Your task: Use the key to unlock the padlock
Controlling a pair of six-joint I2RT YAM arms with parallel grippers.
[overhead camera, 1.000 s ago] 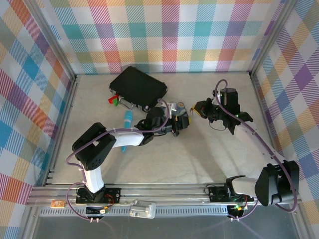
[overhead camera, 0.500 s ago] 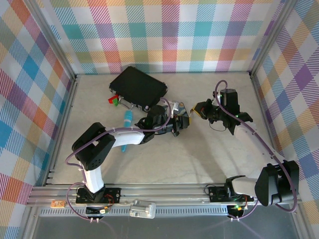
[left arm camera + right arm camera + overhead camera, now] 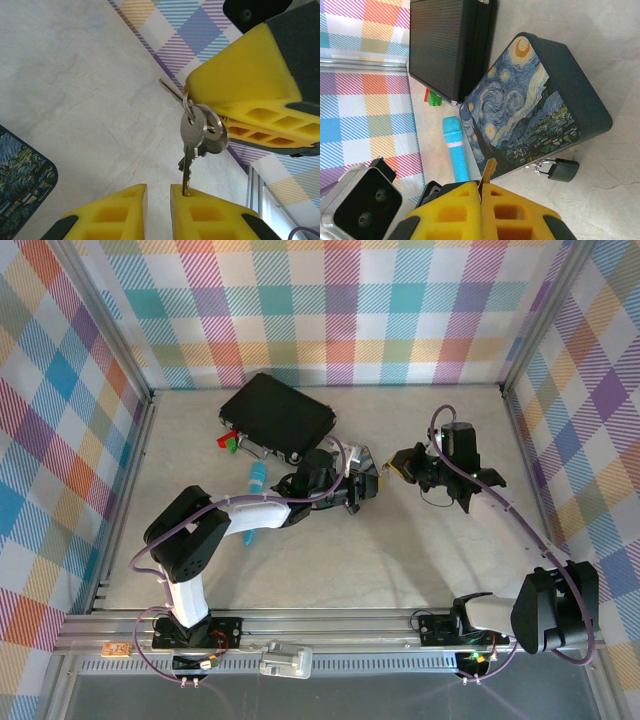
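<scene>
From above, hard to read much at the middle of the counter [image 3: 300,570]: two arms bent toward each other beside the black case [image 3: 275,412], tips crowded together, the spot under the left arm covered. Through the right wrist camera, far plainer: right claw [image 3: 481,189] clamped tight on the key [image 3: 489,172], blade poking up between the fingers; beyond it the starry tin [image 3: 520,100] with its whole painted lid, and the padlock [image 3: 560,170] lying on the counter right against the tin's near edge, shackle toward the tin. Beside the tin, a light-blue stick [image 3: 456,147]; by the case, red and green bits [image 3: 432,97]. Through the left wrist camera, left claw [image 3: 158,190] parted by a narrow slit, gripping nothing; just above it, a ring [image 3: 187,107] of spare keys [image 3: 192,135] dangling from the right claw, one tip touching or merely in front of a left finger, cannot tell which. Tin cut down to one corner at that frame's edge. Padlock from overhead too small or too covered to make out.
</scene>
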